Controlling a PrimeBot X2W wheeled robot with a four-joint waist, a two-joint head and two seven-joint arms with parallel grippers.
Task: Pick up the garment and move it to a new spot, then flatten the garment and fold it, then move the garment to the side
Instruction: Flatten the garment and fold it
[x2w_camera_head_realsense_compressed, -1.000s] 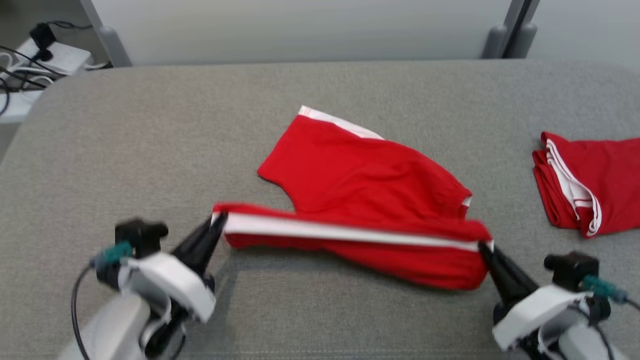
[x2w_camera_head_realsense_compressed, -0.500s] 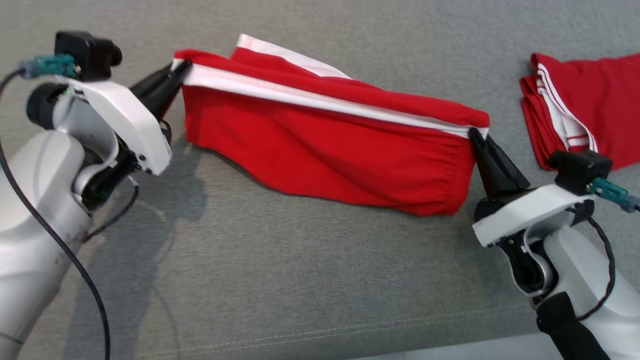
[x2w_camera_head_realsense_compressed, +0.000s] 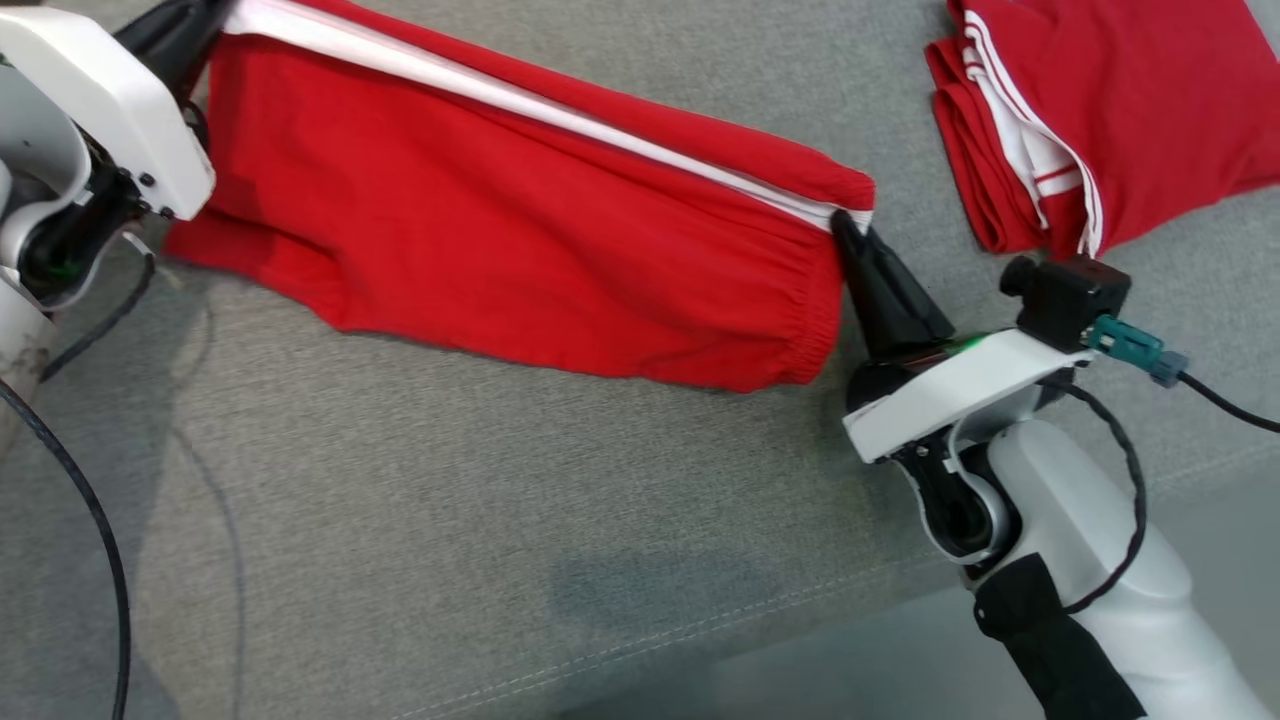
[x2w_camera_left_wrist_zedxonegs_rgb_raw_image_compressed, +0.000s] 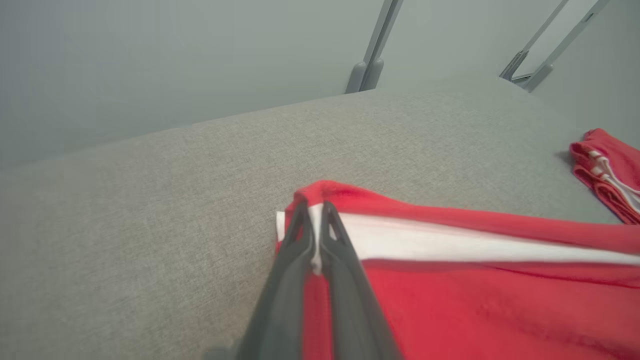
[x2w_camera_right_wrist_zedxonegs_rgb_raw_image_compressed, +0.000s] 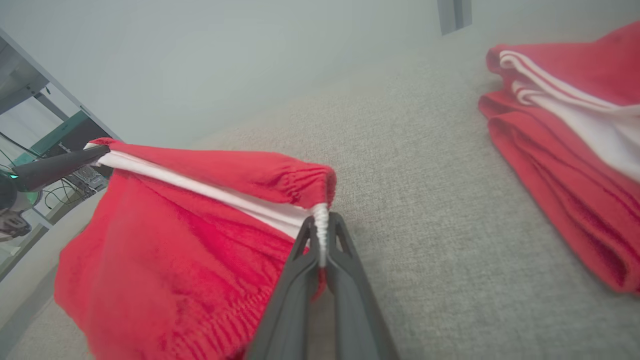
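Note:
The garment is a pair of red shorts with a white side stripe, stretched between both arms above the grey cushion. My left gripper is shut on its left end, pinching the white stripe. At the elastic waistband end my right gripper is shut on the corner. The cloth hangs from the taut top edge and its lower hem touches the cushion. In the right wrist view the garment sags to the left, with the left gripper holding its far end.
A second red garment with white stripes lies folded at the right on the grey cushion, also seen as a folded pile close to my right gripper. The cushion's front seam runs near the bottom. Grey frame posts stand behind.
Both grippers have moved the garment's striped edge, so it now hangs folded over itself. The head camera has tilted down and swung, shifting the whole picture.

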